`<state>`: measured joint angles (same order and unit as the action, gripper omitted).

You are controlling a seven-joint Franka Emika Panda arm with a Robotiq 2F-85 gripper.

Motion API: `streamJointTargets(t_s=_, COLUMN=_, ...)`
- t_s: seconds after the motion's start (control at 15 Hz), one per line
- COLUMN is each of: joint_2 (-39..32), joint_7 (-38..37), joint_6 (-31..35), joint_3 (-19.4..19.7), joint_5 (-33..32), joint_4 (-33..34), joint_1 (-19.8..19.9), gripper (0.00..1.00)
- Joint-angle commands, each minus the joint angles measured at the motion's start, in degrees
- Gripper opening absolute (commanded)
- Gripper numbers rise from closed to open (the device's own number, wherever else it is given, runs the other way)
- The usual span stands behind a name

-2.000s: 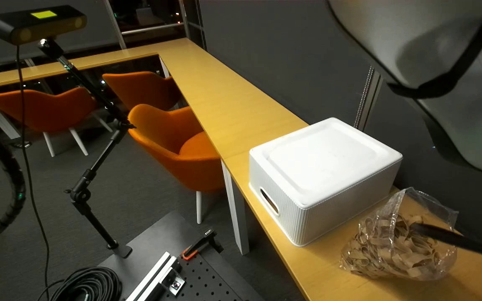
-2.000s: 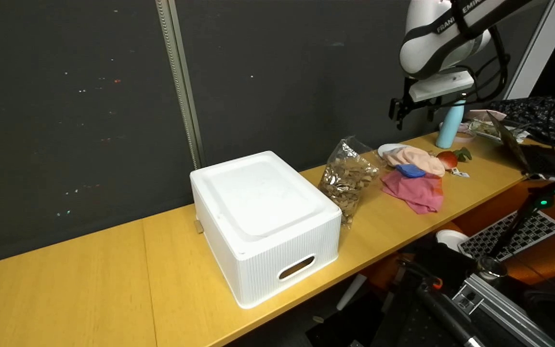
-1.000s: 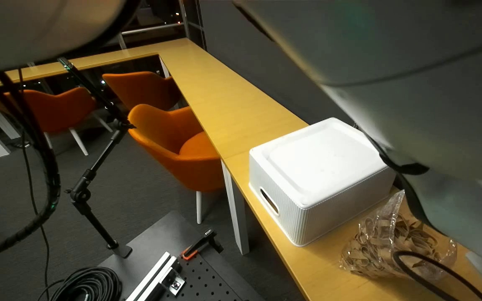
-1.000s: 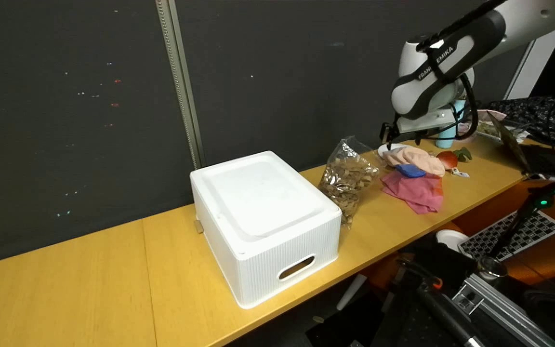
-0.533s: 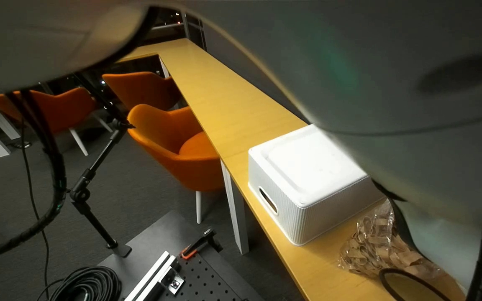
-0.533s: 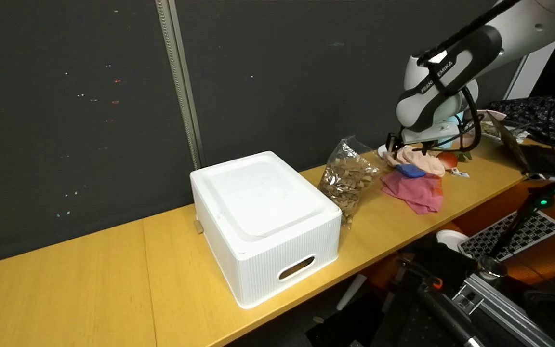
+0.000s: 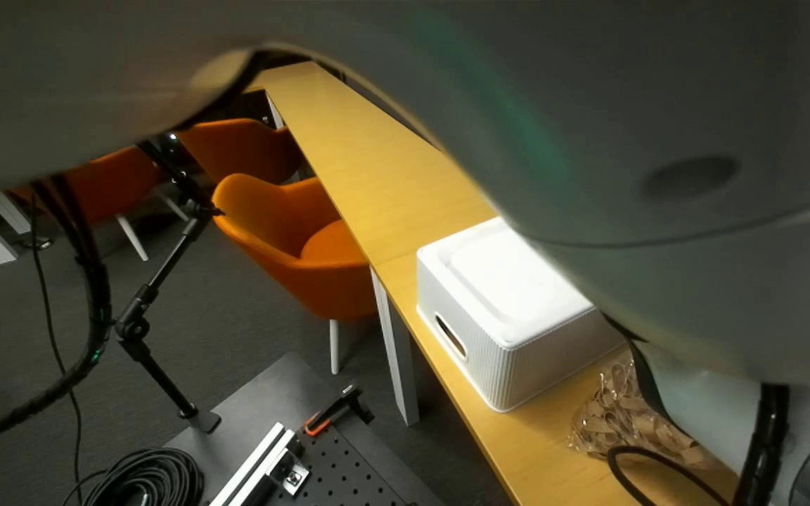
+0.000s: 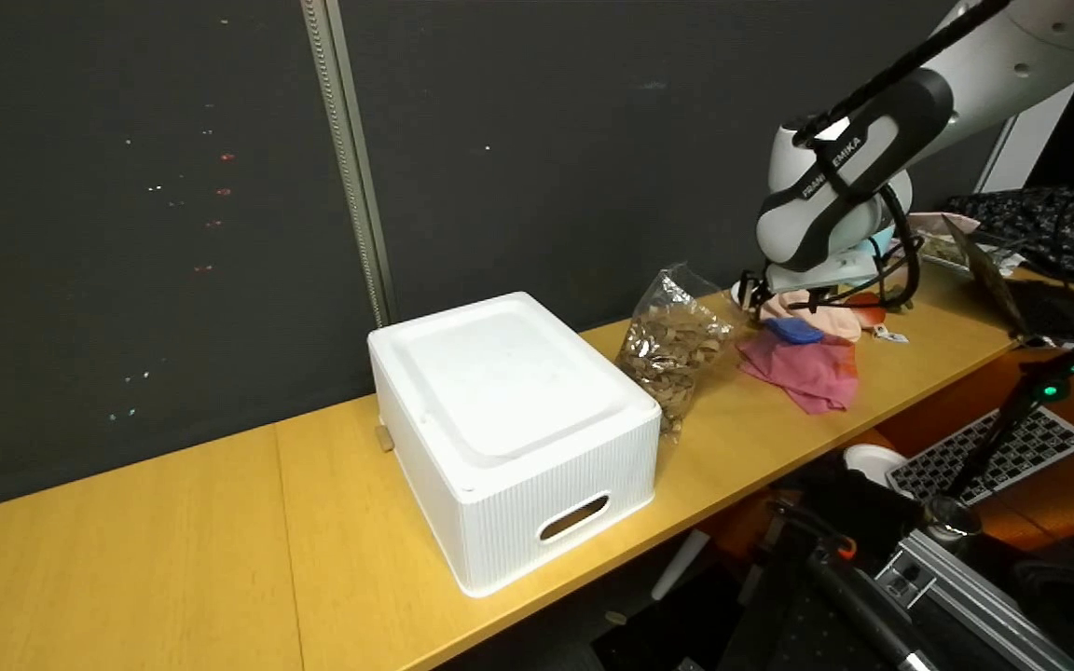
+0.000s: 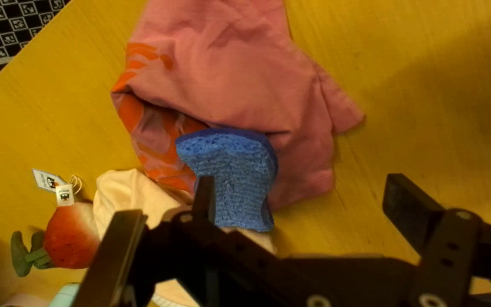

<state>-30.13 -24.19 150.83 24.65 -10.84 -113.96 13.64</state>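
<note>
My gripper (image 9: pixel 300 183) stands open above the table with nothing between its fingers. In the wrist view a blue sponge (image 9: pixel 237 179) lies just beyond the left finger, which overlaps part of it. Under the sponge spreads a pink cloth (image 9: pixel 228 76) with orange patches. A peach cloth (image 9: pixel 130 192) lies partly behind the gripper, beside a red plush vegetable (image 9: pixel 70 238) with green leaves. An exterior view has the gripper (image 8: pixel 781 296) low over the peach cloth, close to the sponge (image 8: pixel 793 330) and the pink cloth (image 8: pixel 807 373). Whether it touches the peach cloth I cannot tell.
A clear bag of brown strips (image 8: pixel 672 359) stands beside an upturned white box (image 8: pixel 509 382) on the table. Further back are a light blue bottle, mostly hidden by the arm, and a laptop (image 8: pixel 1050 298). A dark wall (image 8: pixel 574 168) runs behind the table.
The arm has come down, bringing the gripper from well above the table to close over the cloths. It now covers more of an exterior view. The objects on the table have not moved.
</note>
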Motion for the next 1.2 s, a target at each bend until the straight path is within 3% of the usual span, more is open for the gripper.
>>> streamJointTargets(t_s=0.0, joint_2=-2.1, joint_7=-2.5, joint_6=2.1, joint_3=2.6, joint_5=-1.3, joint_4=0.2, joint_1=-2.9, gripper=1.00)
streamJointTargets(t_s=0.6, joint_2=-5.5, joint_7=-7.9, joint_6=1.1, joint_3=7.9, joint_5=-5.6, joint_4=0.9, joint_1=-9.0, gripper=1.00)
streamJointTargets(t_s=1.13, joint_2=-9.1, joint_7=-5.3, joint_6=1.5, joint_3=6.6, joint_5=-3.4, joint_4=3.7, joint_1=-6.8, gripper=1.00)
